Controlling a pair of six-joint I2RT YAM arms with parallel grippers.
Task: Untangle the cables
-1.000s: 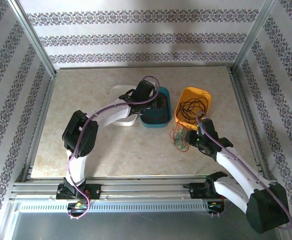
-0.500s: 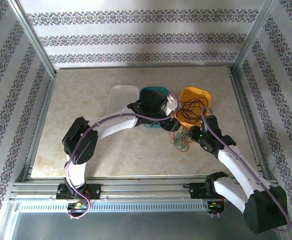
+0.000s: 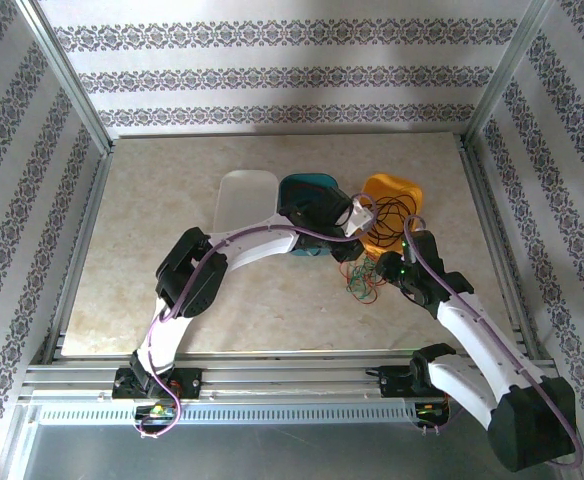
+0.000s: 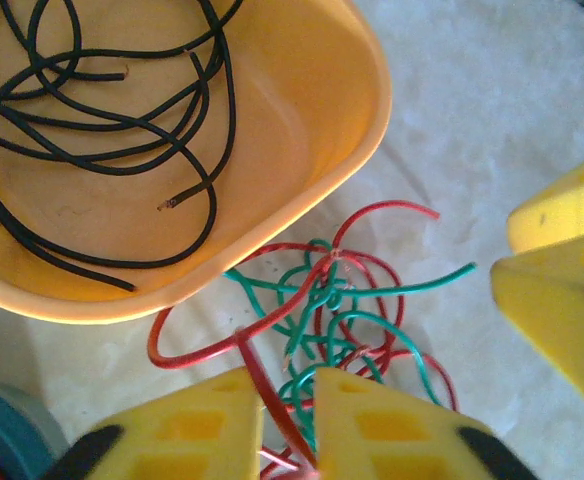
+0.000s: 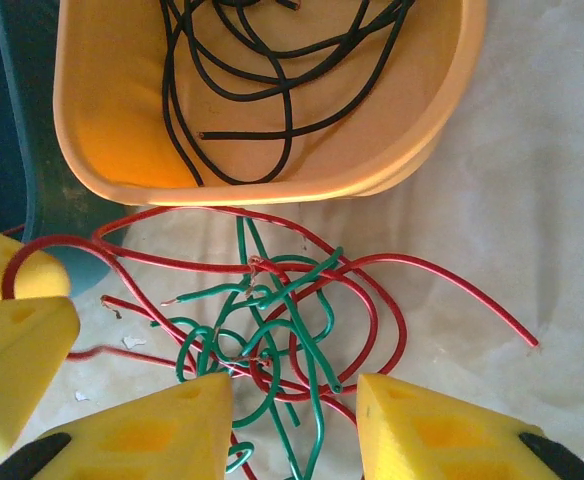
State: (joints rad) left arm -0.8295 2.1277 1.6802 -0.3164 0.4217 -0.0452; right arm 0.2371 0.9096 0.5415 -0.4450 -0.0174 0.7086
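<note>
Left gripper (image 4: pixel 287 425) is down at the tangle (image 4: pixel 337 320) of red and green wire on the table (image 4: pixel 492 120), and its yellow fingers are pinched almost together with a red cable (image 4: pixel 262 385) caught in the narrow slit between them. That red cable arcs out of the knot, running just beside the yellow bin (image 4: pixel 357 120). Right gripper (image 5: pixel 294 430) faces in from the other side of the heap with its jaws partly open, straddling the near edge of the knot. Green cables (image 5: pixel 262 340) trail down into that gap, but the pads don't look clamped on anything. Black cables (image 5: pixel 262 90) lie coiled inside the yellow bin, apart from the knot. From above, the teal bin (image 3: pixel 307 195) sits just left of the yellow one, with the white tray (image 3: pixel 244 195) next to it.
</note>
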